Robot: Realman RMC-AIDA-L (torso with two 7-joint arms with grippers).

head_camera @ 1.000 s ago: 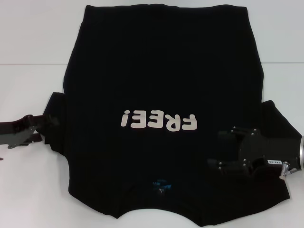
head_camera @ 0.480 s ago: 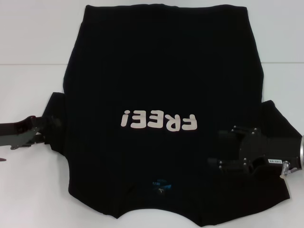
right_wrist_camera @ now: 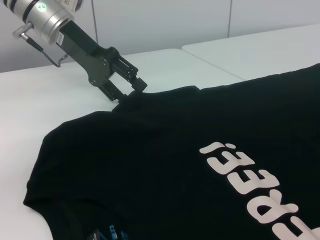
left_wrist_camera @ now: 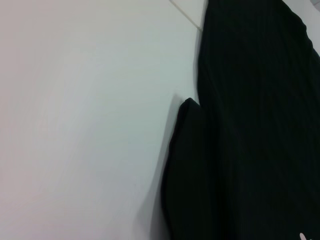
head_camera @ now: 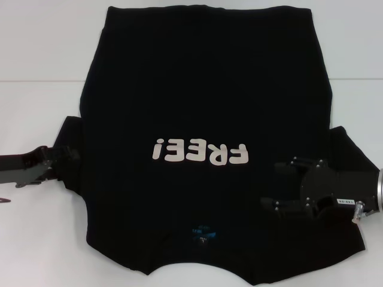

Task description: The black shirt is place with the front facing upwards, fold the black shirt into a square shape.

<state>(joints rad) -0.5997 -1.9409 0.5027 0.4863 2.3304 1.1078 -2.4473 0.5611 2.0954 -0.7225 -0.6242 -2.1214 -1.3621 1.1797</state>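
The black shirt (head_camera: pixel 203 89) lies flat and face up on the white table, collar nearest me, its white "FREE!" letters (head_camera: pixel 200 152) upside down from here and a small blue neck label (head_camera: pixel 201 232) below them. My left gripper (head_camera: pixel 64 162) sits low at the outer edge of the shirt's left sleeve (head_camera: pixel 69 134). In the right wrist view this left gripper (right_wrist_camera: pixel 131 91) has its fingers apart at the sleeve's edge, on the shirt (right_wrist_camera: pixel 150 150). Over the right sleeve and shoulder, my right gripper (head_camera: pixel 272 185) hovers with fingers spread wide and nothing between them. The left wrist view shows the sleeve (left_wrist_camera: pixel 190 150), the shirt's body and the table.
The white table (head_camera: pixel 36 227) extends on both sides of the shirt. A seam (head_camera: pixel 42 81) between two tabletops runs across behind the sleeves. The shirt's hem (head_camera: pixel 209 8) reaches the far edge of the head view.
My left gripper has slid right until its fingertips reach the left sleeve. The right gripper has stayed still over the right shoulder. The shirt has not moved.
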